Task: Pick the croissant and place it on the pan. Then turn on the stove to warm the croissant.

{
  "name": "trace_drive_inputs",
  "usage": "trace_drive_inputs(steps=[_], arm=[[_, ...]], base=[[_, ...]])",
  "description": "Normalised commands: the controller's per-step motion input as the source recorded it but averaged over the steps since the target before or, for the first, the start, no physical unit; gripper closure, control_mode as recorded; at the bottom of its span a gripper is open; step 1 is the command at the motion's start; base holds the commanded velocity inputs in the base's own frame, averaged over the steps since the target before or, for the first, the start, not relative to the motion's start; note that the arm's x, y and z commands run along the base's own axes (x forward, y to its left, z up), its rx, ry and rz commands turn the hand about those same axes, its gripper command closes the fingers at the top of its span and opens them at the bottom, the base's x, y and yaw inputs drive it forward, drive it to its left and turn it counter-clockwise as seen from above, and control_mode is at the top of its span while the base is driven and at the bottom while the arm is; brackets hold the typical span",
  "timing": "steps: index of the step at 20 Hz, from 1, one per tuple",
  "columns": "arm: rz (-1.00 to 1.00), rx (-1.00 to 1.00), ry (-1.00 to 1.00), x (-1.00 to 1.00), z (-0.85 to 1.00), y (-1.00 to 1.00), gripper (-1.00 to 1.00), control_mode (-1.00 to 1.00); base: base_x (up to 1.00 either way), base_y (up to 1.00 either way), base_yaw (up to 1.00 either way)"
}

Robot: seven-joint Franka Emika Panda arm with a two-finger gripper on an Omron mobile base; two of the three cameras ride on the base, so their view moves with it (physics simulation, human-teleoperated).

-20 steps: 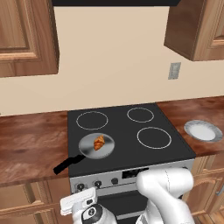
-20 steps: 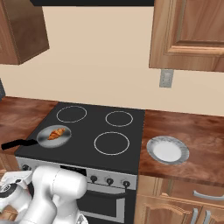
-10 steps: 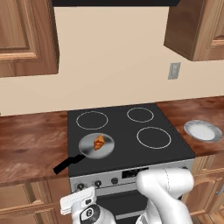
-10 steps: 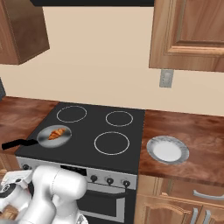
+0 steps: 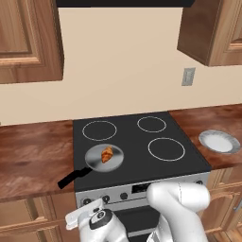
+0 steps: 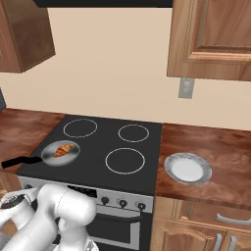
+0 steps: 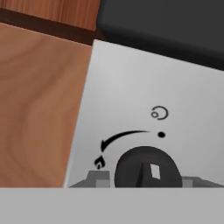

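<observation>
Nothing has shifted since before — you see croissant (image 5: 107, 154) on pan (image 5: 97, 162), stove (image 5: 137, 144) front-left | end effector (image 7: 142, 177) straddles knob (image 7: 147, 168) at 6 o'clock — closure: cannot tell.

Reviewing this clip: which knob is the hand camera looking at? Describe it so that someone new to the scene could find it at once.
Start at the stove, the black glass cooktop between the wooden counters, and drop to its steel front panel. The knob is the black round one at the panel's left end, next to the wooden cabinet front. Unlike its neighbours, it lies roughly below the left edge of the pan holding the croissant.
</observation>
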Motion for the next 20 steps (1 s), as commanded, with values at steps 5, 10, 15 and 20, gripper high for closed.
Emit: trace_drive_inputs(steps=[5,10,15,20], arm=[[0.19,-0.69,-0.07,0.17,0.09,0.55,1.0,-1.0],[0.21,-0.8,-0.2,0.06,0.06,0.58,1.0,-1.0],[0.23,-0.86,-0.15,0.29,0.12,0.32,1.0,-1.0],[0.36,-0.9,-0.07,0.13,0.11,0.11,1.0,-1.0]], base=[[0.0,0.0,0.0],[0.0,0.0,0.0],[0.0,0.0,0.0],[0.0,0.0,0.0]])
